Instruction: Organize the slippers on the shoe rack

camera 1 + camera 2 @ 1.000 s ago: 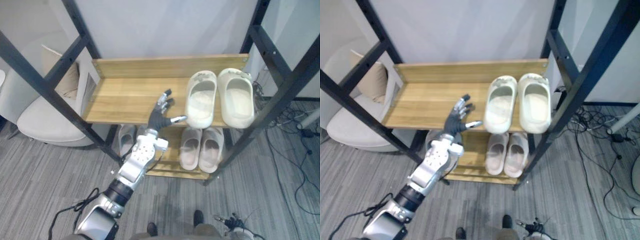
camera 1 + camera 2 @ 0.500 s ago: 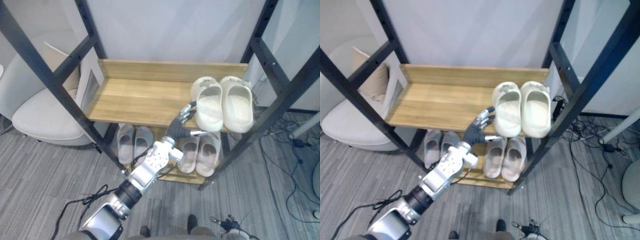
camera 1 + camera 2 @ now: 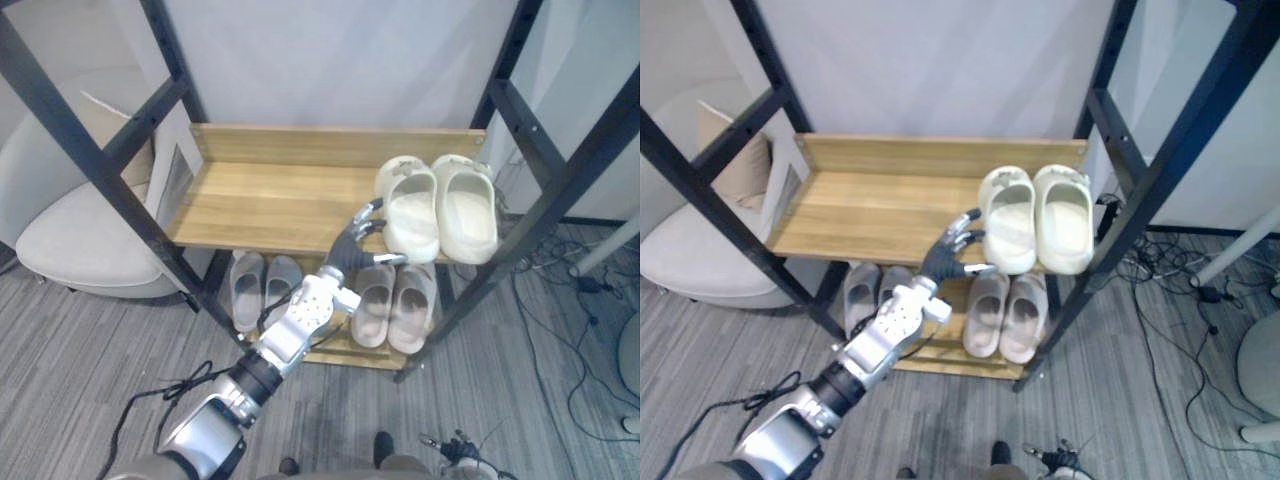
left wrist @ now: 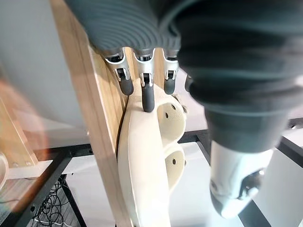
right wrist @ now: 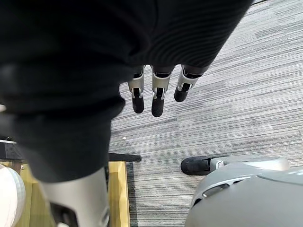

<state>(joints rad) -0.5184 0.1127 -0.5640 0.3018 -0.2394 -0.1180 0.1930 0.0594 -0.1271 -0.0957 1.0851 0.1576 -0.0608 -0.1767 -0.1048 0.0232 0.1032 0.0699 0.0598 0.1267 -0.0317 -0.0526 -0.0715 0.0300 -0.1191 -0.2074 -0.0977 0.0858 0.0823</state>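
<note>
The landmark is the light wooden top shelf [image 3: 270, 200] of the black-framed metal shoe rack. At this shelf's right end stands the pair of cream-white moulded foam slippers [image 3: 412, 215], side by side and touching, toes toward the shelf's back board and heels at its front edge. That is where the task's things are, already on the rack and close to square with it.

The left hand [image 3: 347, 248] is at the shelf's front edge, just beside the nearer cream slipper. Its fingers [image 4: 148, 97] are stretched out almost straight, with dark tips resting against that slipper's outer side wall. The thumb stands apart above the shelf's edge. Nothing is gripped. This reads as a flat-fingered nudge, probably to press the slipper snug against its mate and line the pair up, which calls for a push and not a grasp.

Below the shelf, on the lower wooden board, a grey pair of slippers [image 3: 258, 285] sits under its left part and a pale pink pair [image 3: 395, 300] sits under its right end, both neatly paired.

The right hand [image 5: 158, 97] hangs well away from the shelf over the grey striped carpet [image 5: 236, 94], fingers loose and holding nothing.

No label, logo or writing can be made out on the slippers or the rack.
</note>
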